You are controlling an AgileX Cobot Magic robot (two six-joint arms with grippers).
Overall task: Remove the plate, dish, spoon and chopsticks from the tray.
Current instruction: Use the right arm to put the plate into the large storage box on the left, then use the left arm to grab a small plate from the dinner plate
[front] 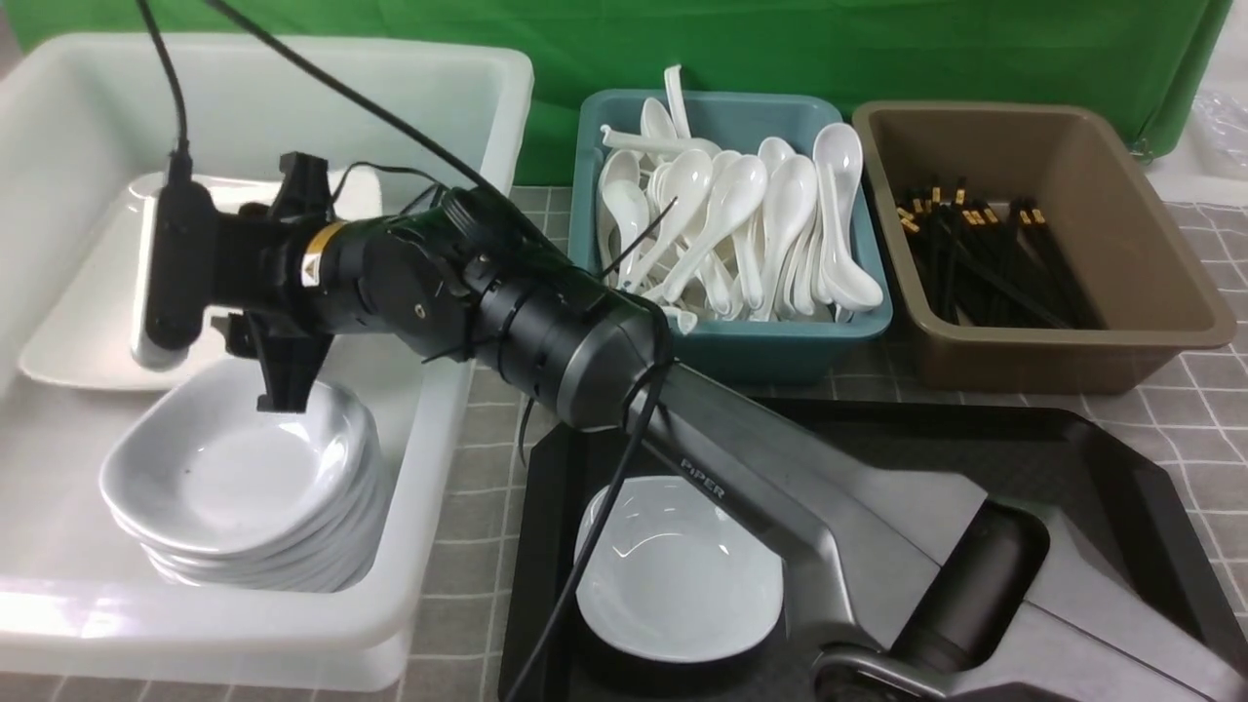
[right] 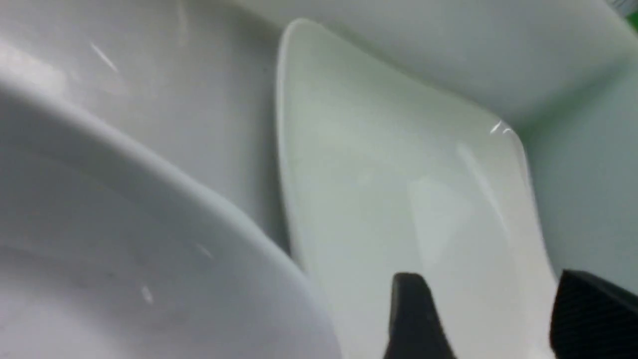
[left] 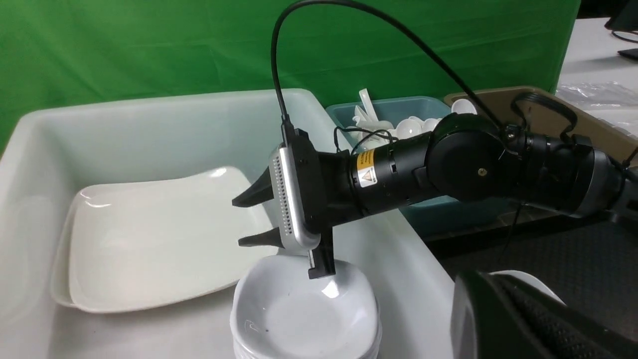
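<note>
The large white plate lies flat in the white tub. My right gripper hovers over its near edge, open, with nothing between its fingers. The small dish sits on the black tray near its left front corner. My left gripper is shut and hangs high above the table, clear of that dish. No spoon or chopsticks show on the tray, part of which the right arm hides.
A stack of small white dishes stands in the tub beside the plate, right under the right wrist. Behind the tray, a teal bin holds several white spoons and a brown bin holds black chopsticks. Green cloth backs the table.
</note>
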